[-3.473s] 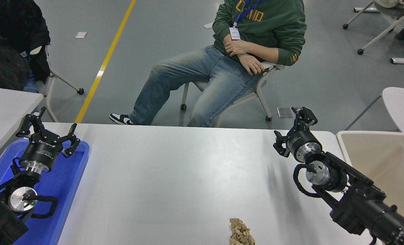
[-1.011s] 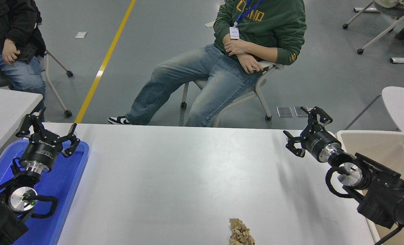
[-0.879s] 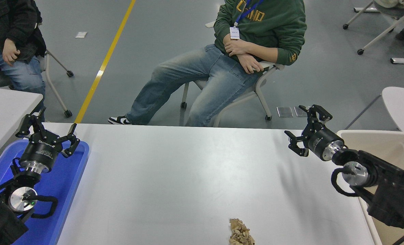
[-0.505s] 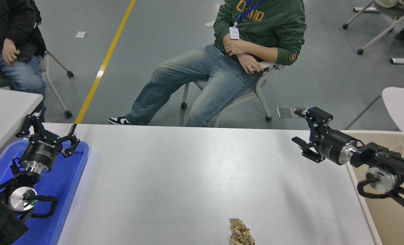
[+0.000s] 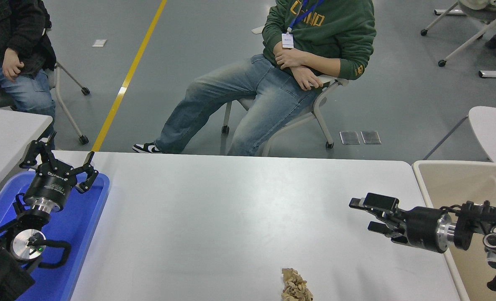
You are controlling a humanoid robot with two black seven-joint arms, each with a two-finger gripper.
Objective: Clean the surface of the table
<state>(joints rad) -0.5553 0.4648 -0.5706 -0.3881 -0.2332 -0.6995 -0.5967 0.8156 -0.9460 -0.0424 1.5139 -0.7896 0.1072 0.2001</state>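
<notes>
The table surface (image 5: 214, 217) is a wide white-grey tabletop filling the lower half of the view. A crumpled tan paper wad (image 5: 296, 285) lies on it near the front edge, right of centre. My right gripper (image 5: 361, 215) comes in from the right edge, points left and hovers well above the table's right part, open and empty, up and to the right of the wad. My left gripper (image 5: 60, 158) is parked at the lower left over a blue tray, open and empty.
The blue tray (image 5: 85, 225) sits at the table's left end. A beige bin (image 5: 453, 179) stands at the table's right end. A person in a green top (image 5: 310, 54) sits beyond the far edge; another person (image 5: 9, 62) sits at the top left. A smaller white table (image 5: 5, 129) stands at left.
My right arm has swung toward me from near the table's far right corner, turning the gripper to point left, well above the table. The left arm and the paper wad have not moved.
</notes>
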